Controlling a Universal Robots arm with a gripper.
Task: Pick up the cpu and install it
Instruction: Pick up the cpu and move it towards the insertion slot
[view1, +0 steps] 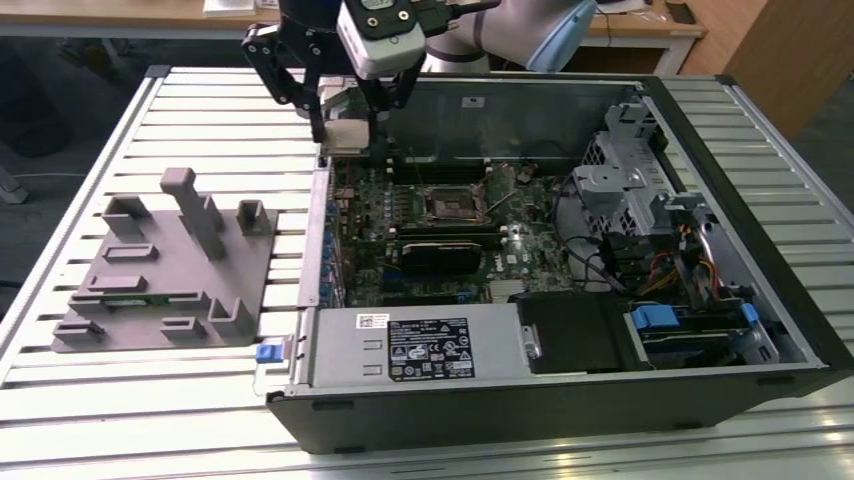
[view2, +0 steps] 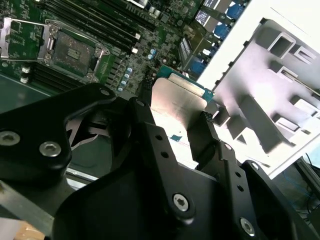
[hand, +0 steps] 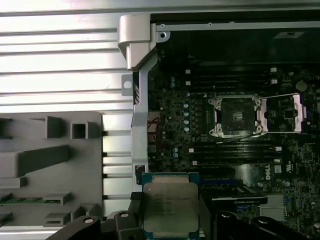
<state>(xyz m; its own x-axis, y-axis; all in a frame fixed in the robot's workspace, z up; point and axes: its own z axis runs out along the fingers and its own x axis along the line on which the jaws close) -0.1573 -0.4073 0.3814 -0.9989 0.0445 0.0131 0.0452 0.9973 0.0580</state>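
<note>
My gripper (view1: 348, 128) is shut on the cpu (view1: 350, 135), a thin square chip with a pale metal top and a green edge. It hangs above the back corner of the open computer case, at the exterior view's left. Both wrist views show the cpu (hand: 170, 204) (view2: 176, 97) clamped between two black fingers (view2: 204, 131). The open motherboard socket (view1: 454, 203) (hand: 236, 116) (view2: 72, 50), dark with a metal frame, lies a short way off, with its latch plate (hand: 286, 112) swung aside.
The open computer case (view1: 747, 300) lies on a slatted metal table (view1: 200, 120). A grey plastic fixture (view1: 160, 270) (hand: 50, 165) with upright blocks sits beside the case, at the exterior view's left. Drive cages and cables (view1: 654, 230) fill the case's other end.
</note>
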